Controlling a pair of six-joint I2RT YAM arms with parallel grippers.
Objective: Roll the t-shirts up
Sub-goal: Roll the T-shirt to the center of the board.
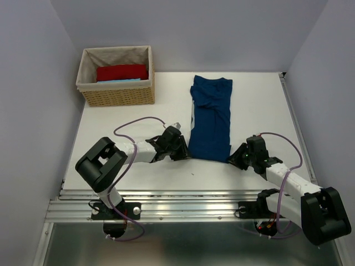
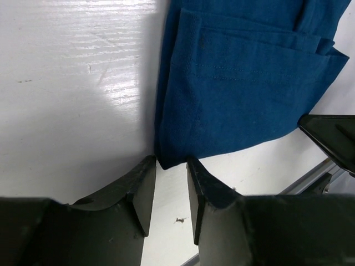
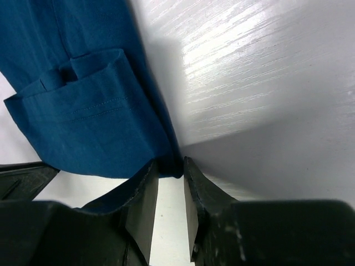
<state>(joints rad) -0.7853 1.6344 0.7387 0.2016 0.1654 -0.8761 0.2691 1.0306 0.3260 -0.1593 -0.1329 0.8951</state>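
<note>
From above, the navy t-shirt [image 1: 211, 119] lies folded into a long strip running away from both hands, with the left gripper [image 1: 184, 154] at its near left corner and the right gripper [image 1: 233, 158] at its near right one. On the left wrist view, the fingers [image 2: 141, 188] stand slightly parted with the corner only at their mouth, not pinched, so closing here could miss the cloth altogether. On the right wrist view, the corner sits between narrowly parted fingers [image 3: 197, 191], and I cannot tell whether they bite; a one-sided grip would skew the roll.
</note>
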